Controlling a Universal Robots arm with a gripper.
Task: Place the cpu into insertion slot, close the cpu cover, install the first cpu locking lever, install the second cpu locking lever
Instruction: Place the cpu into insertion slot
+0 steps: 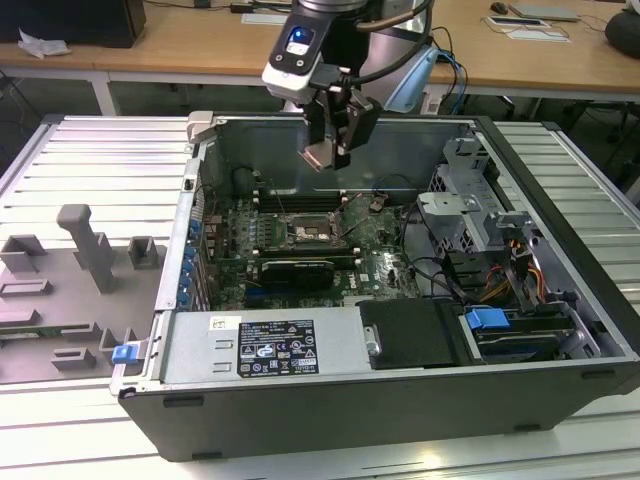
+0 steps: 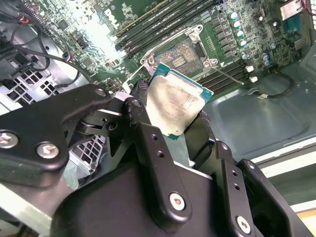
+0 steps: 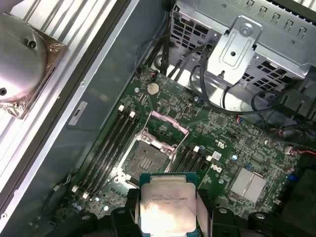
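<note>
Ribbed silver metal table [image 1: 90, 160], open black computer case [image 1: 400, 410] lying on its side across the middle, grey moulded fixture [image 1: 75, 270] with upright posts flat on the table, just beside the case at the exterior view's left

The cpu [image 2: 175, 103] has a pale beige-silver top with a thin teal-green border. The insertion slot [image 3: 147, 159] is dark with a silver rim, and the circuit board [image 3: 217, 123] is green. The gripper [image 2: 172, 111] is black, and the memory slots [image 3: 106, 148] also.
</note>
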